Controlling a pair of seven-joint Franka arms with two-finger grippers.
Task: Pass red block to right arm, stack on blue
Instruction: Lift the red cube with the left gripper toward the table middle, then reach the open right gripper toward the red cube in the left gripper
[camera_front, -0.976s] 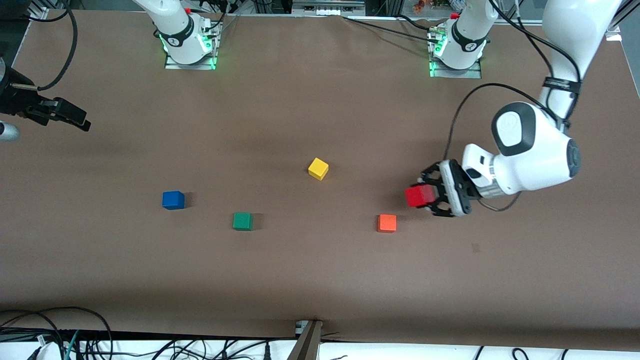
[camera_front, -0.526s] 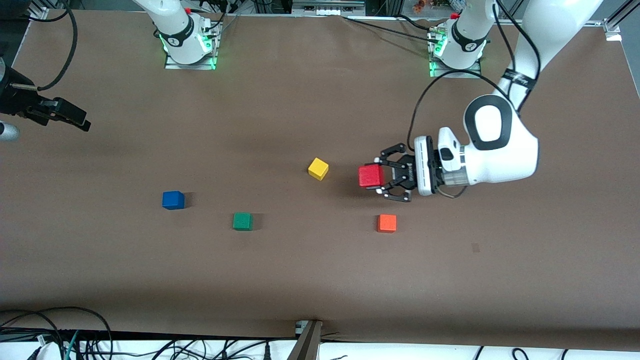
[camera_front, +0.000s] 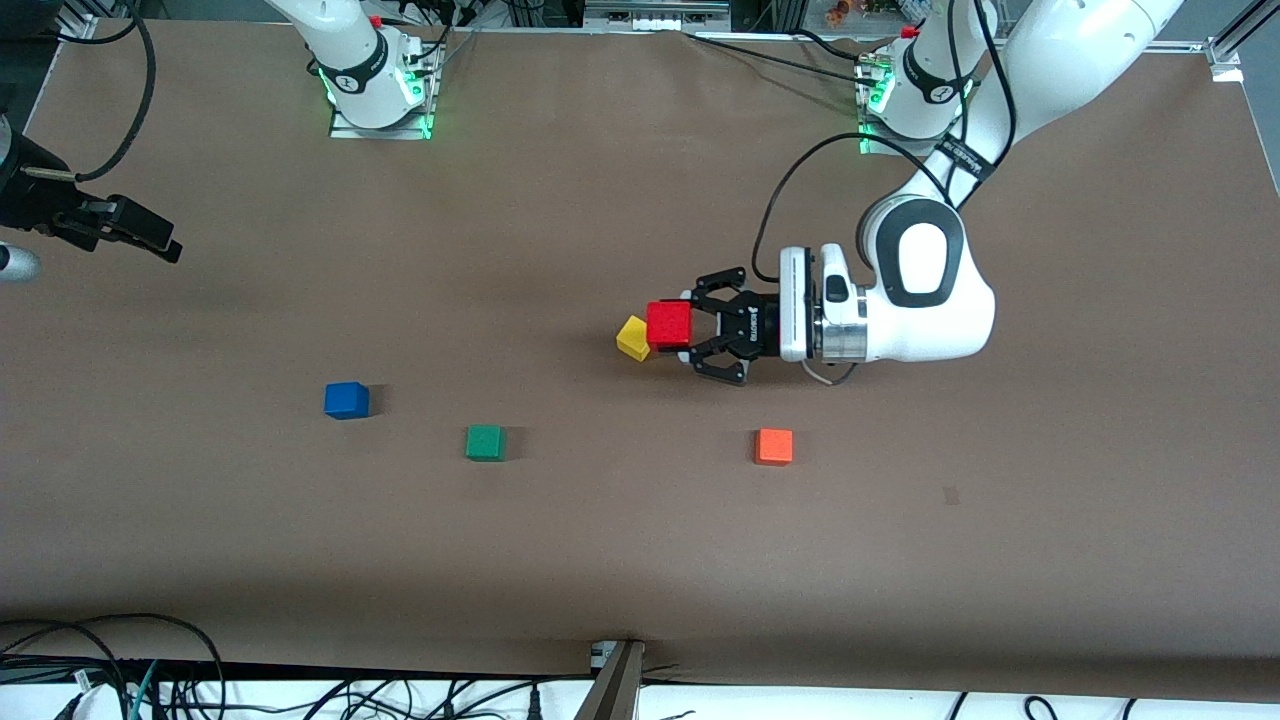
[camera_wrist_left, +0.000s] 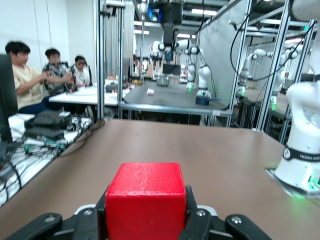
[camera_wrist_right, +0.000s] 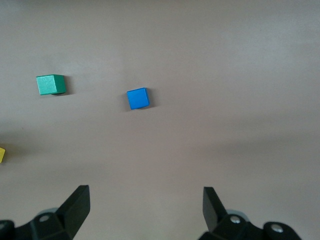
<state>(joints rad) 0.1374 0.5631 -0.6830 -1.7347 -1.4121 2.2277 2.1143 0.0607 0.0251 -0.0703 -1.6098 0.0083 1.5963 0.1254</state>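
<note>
My left gripper (camera_front: 672, 326) is shut on the red block (camera_front: 668, 324) and holds it in the air, lying level, right over the edge of the yellow cube (camera_front: 630, 338). In the left wrist view the red block (camera_wrist_left: 145, 197) fills the space between the fingers (camera_wrist_left: 196, 220). The blue cube (camera_front: 346, 400) sits on the table toward the right arm's end and shows in the right wrist view (camera_wrist_right: 137, 98). My right gripper (camera_front: 160, 245) waits high over the table's edge at the right arm's end. It is open and empty in its own view (camera_wrist_right: 145, 197).
A green cube (camera_front: 485, 442) lies beside the blue one, a little nearer the front camera, and shows in the right wrist view (camera_wrist_right: 50, 84). An orange cube (camera_front: 773, 446) lies nearer the front camera than the left gripper. Cables run along the table's edges.
My left gripper has carried the red block from above the orange cube toward the right arm's end, to the yellow cube. The right arm has not moved.
</note>
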